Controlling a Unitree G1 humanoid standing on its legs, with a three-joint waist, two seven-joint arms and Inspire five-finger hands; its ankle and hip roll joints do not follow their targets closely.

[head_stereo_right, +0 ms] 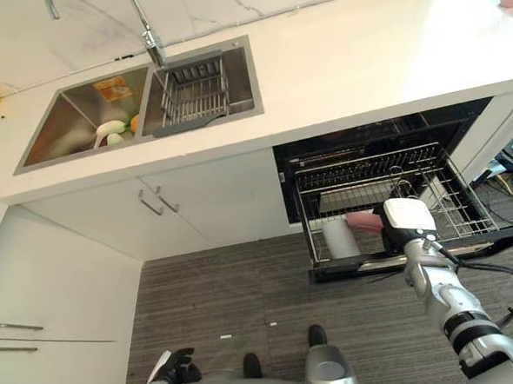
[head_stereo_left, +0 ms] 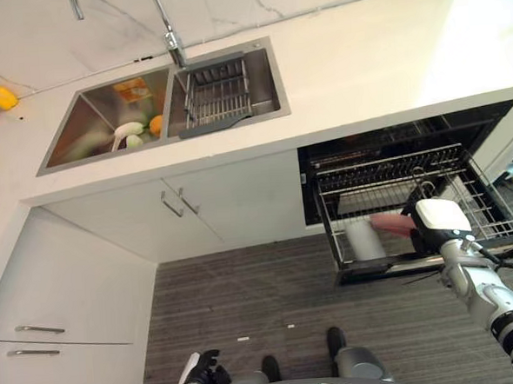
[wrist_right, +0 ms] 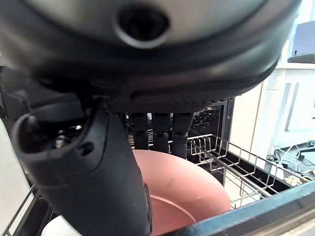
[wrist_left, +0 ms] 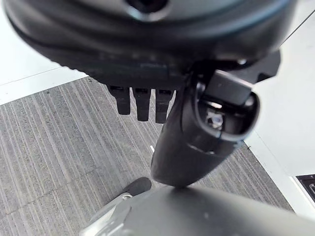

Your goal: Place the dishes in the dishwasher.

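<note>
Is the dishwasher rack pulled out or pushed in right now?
Pulled out. The wire rack extends forward past the cabinet fronts over the floor, and the right hand holds a pink bowl inside it beside a white cup.

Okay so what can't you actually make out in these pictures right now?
- Pink bowl: in the right wrist view the right hand covers its near side; whether it rests on the dishwasher rack is unclear.
- White cup in the rack: its base is hidden by the rack's front edge.
- Items in the sink: too small to identify.
- Left hand: hangs over the floor; only three of its fingertips show beside the thumb.
</note>
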